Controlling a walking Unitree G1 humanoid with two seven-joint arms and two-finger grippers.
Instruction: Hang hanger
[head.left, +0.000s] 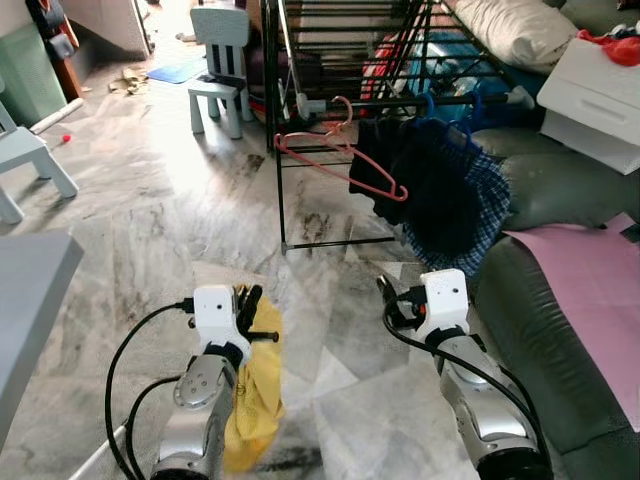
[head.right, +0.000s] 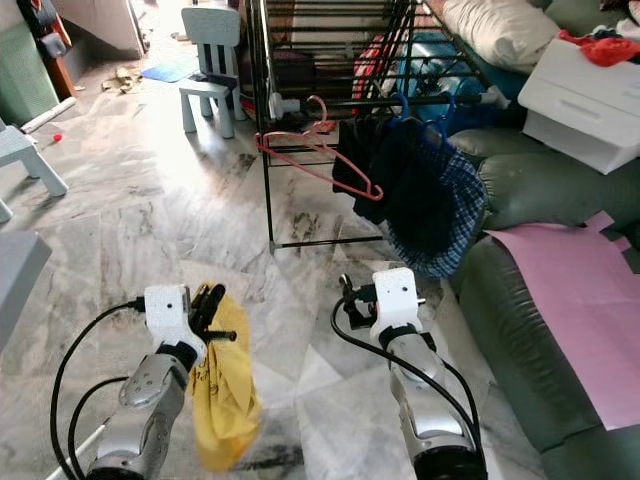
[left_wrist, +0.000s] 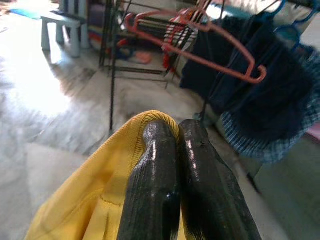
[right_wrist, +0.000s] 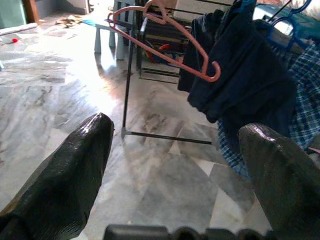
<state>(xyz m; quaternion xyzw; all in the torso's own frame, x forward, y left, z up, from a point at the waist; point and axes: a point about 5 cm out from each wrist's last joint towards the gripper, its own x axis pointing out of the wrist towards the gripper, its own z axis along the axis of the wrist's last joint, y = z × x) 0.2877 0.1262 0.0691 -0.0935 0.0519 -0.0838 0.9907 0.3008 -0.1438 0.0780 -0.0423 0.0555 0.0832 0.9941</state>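
Note:
An empty pink hanger (head.left: 340, 150) hangs from a bar of the black drying rack (head.left: 283, 120), ahead of me. Beside it, dark clothes (head.left: 430, 190) and a blue checked garment hang on blue hangers. My left gripper (head.left: 248, 305) is low over the marble floor, shut on a yellow cloth (head.left: 255, 390) that droops beneath it. In the left wrist view the two fingers (left_wrist: 155, 190) press together with yellow fabric (left_wrist: 95, 200) caught between them. My right gripper (head.left: 390, 298) stands open and empty, short of the rack; its fingers (right_wrist: 75, 170) are spread wide, the pink hanger (right_wrist: 170, 45) beyond them.
A dark green sofa (head.left: 560, 330) with a pink sheet (head.left: 590, 290) runs along the right. A white box (head.left: 595, 90) sits on it further back. A pale blue child's chair (head.left: 220, 65) stands left of the rack. A grey tabletop (head.left: 25, 290) juts in at the left.

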